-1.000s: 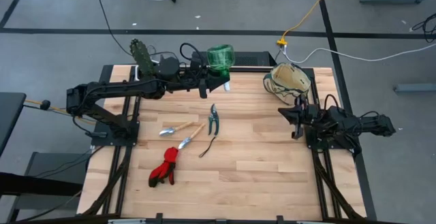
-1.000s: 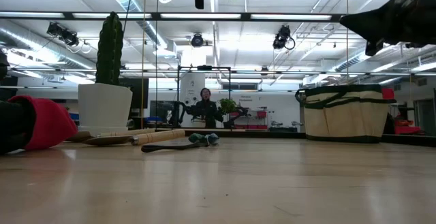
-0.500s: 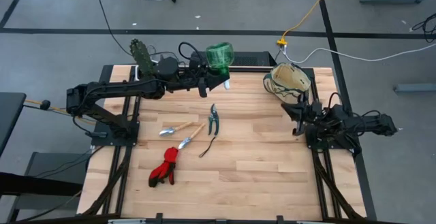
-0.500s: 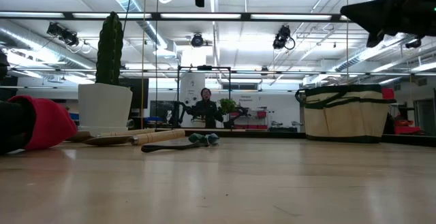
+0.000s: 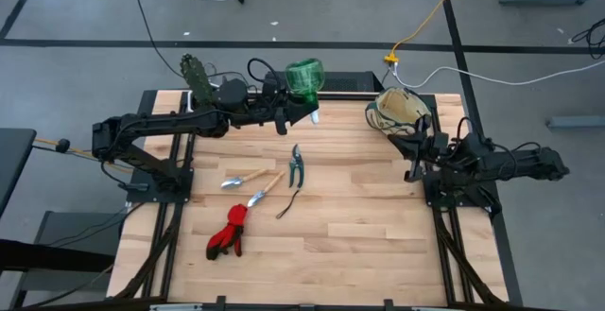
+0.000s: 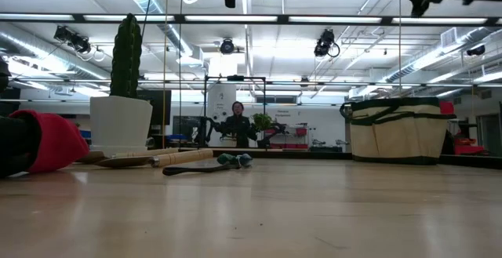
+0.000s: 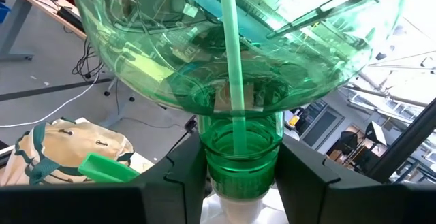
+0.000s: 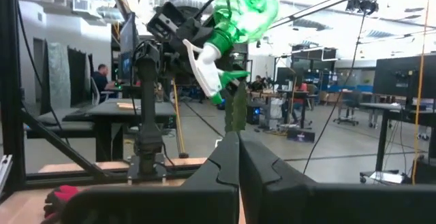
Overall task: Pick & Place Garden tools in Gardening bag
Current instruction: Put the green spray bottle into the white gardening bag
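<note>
Green sprayer (image 5: 304,76) is airborne over the far edge of the table (image 5: 359,216), left of the gardening bag (image 5: 400,112). Left gripper (image 5: 301,110) is clamped on its neck; in the left wrist view both fingers (image 7: 182,173) press either side of the green collar below the bulb (image 7: 238,40). From the right wrist view the sprayer (image 8: 235,16) hangs tilted, bulb up, white trigger head pointing down.

Bag sits at the far right corner, upright, mouth open, beige with dark green trim (image 6: 396,129).

Rest of the tools lie mid-table: pruning shears (image 5: 297,164), two wooden-handled trowels (image 5: 248,177) just left of them, thin dark cord (image 5: 289,203) on the near side of the shears, red gloves (image 5: 228,233) nearest, towards the left.

Right gripper (image 5: 409,155) hovers just near-side of the bag, nothing in it; right wrist view shows its fingers (image 8: 225,166) closed together.

Cactus in white pot (image 6: 121,101) stands at the far left corner.
</note>
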{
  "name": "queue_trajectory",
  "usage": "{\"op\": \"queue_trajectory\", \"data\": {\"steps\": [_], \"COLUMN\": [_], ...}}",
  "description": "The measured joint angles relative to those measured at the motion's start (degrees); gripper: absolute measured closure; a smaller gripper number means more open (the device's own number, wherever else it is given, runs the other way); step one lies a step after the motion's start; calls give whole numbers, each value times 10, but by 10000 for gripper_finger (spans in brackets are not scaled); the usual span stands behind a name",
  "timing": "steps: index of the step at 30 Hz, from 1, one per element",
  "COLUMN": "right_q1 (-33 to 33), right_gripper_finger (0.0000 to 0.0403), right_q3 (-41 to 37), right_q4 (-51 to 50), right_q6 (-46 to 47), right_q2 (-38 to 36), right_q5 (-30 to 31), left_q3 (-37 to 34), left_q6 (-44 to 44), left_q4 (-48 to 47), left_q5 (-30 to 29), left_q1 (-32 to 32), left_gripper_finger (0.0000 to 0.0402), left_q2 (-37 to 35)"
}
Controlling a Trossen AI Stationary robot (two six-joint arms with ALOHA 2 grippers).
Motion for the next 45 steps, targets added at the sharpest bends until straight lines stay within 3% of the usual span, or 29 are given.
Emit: {"op": "queue_trajectory", "data": {"steps": [16, 27, 36, 45], "right_q1": [0, -5, -7, -7], "right_gripper_finger": [403, 394, 318, 196], "right_q3": [198, 213, 213, 213], "right_q4": [2, 118, 179, 254], "right_q6": [-68, -70, -85, -97], "right_q2": [220, 315, 376, 427], "right_q5": [-17, -14, 121, 136], "left_q3": [0, 0, 0, 0], "left_q6": [1, 8, 8, 7], "left_q4": [39, 54, 68, 68], "left_q5": [-7, -63, -86, -94], "left_q1": [1, 1, 2, 4], "left_gripper_finger": [251, 252, 250, 249], "left_q2": [0, 0, 0, 0]}}
